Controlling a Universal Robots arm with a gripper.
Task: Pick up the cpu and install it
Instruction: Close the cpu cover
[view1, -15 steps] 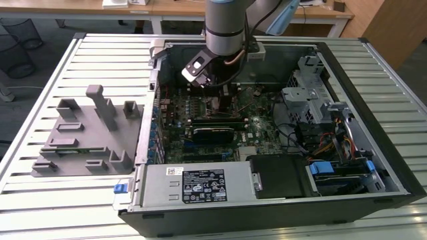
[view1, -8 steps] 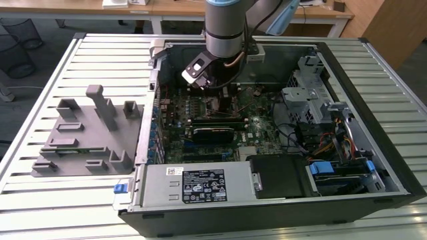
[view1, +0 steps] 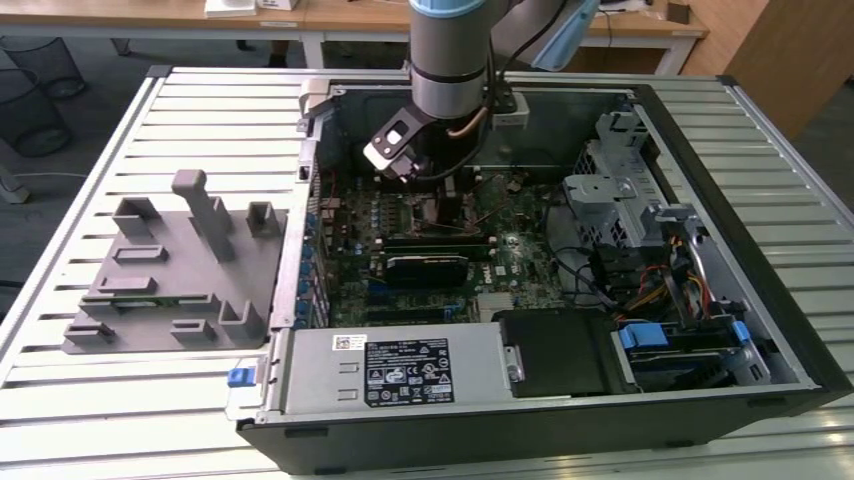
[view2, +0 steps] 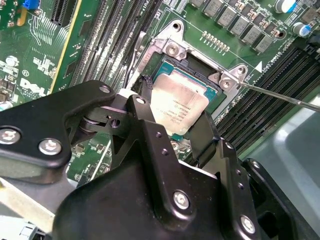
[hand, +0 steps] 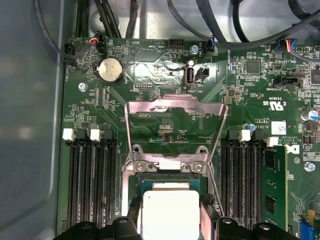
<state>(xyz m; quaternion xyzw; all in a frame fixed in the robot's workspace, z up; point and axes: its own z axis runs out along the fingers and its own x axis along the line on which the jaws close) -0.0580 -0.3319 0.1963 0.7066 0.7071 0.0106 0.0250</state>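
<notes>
On the exterior view's left, the grey tray (view1: 174, 270) sits on the worktop (view1: 80, 180) beside the open computer case (view1: 747, 250). The arm (view1: 447, 60) reaches down into the case over the motherboard (view1: 427, 250). The pickup looks done and the install is under way: in both wrist views the cpu (view2: 179, 106) sits between the gripper (view2: 170, 127) fingers, over the open socket (view2: 200, 75), with the load plate (hand: 172, 122) raised. The gripper appears closed on the cpu's edges. Whether the chip is fully seated cannot be told; the socket is not yet clamped.
</notes>
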